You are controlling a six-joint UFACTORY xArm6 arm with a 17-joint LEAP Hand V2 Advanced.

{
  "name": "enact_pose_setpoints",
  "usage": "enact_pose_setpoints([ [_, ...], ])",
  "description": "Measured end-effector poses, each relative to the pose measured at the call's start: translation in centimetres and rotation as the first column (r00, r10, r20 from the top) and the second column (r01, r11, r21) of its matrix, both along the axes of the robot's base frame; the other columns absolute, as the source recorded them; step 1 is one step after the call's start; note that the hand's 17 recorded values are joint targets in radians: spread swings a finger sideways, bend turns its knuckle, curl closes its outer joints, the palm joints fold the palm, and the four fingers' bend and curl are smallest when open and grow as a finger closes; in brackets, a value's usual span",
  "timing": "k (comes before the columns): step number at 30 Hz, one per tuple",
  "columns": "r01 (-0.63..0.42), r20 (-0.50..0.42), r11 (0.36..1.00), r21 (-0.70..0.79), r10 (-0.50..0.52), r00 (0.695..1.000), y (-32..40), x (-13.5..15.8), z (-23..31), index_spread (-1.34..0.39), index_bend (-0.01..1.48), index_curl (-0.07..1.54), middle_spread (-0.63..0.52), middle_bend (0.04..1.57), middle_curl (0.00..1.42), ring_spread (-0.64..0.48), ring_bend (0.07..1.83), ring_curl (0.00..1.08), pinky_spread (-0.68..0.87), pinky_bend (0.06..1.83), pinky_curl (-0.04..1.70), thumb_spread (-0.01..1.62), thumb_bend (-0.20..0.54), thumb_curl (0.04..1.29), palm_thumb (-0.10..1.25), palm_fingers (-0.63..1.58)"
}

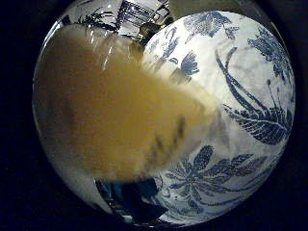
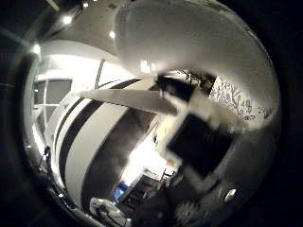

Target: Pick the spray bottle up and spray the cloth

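The spray bottle (image 1: 115, 120), yellow, fills much of the little finger side view and lies close against my palm. Behind it spreads the cloth (image 1: 250, 96), white with blue flowers and leaves. In the thumb side view a pale rounded surface (image 2: 189, 42), likely the bottle, arches across the view. One white and black finger of my right hand (image 2: 199, 142) bends in beside that surface, curled round the bottle. A strip of the patterned cloth (image 2: 232, 97) shows past the finger.
Beyond the hand the thumb side view takes in the room: a bright window (image 2: 47, 94), ceiling lights (image 2: 66, 20), a long white beam (image 2: 128, 99) and dark furniture (image 2: 142, 189) far off.
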State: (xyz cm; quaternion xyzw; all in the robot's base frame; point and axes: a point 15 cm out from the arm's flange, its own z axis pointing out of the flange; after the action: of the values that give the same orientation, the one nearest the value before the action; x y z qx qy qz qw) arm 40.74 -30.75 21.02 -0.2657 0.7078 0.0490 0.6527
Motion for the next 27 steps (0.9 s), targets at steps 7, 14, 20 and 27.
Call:
enact_pose_setpoints([
  [7, -0.028, 0.003, 0.999, 0.022, 0.028, 1.0, 0.8, 1.3, 0.9, -0.21, 0.91, 0.64, -0.1, 1.01, 0.57, -0.15, 1.18, 0.5, -0.3, 1.08, 0.44, 1.0, -0.009, 0.46, 0.96, 1.41],
  [14, -0.066, -0.001, 0.998, 0.014, 0.066, 0.998, 1.3, 1.8, 1.9, -0.18, 1.09, 0.67, -0.09, 1.2, 0.6, -0.16, 1.36, 0.55, -0.22, 1.27, 0.6, 0.97, -0.003, 0.54, 1.06, 1.28],
  [20, -0.175, -0.032, 0.984, -0.001, 0.175, 0.984, 2.5, 1.3, 4.1, -0.17, 1.13, 0.67, -0.07, 1.26, 0.59, -0.15, 1.41, 0.56, -0.19, 1.27, 0.69, 0.92, -0.011, 0.63, 1.13, 1.23],
  [27, -0.313, -0.142, 0.947, -0.072, 0.301, 0.943, 3.2, -0.8, 8.0, -0.16, 1.15, 0.66, -0.07, 1.29, 0.57, -0.15, 1.42, 0.55, -0.18, 1.23, 0.77, 0.91, -0.012, 0.69, 1.12, 1.23],
])
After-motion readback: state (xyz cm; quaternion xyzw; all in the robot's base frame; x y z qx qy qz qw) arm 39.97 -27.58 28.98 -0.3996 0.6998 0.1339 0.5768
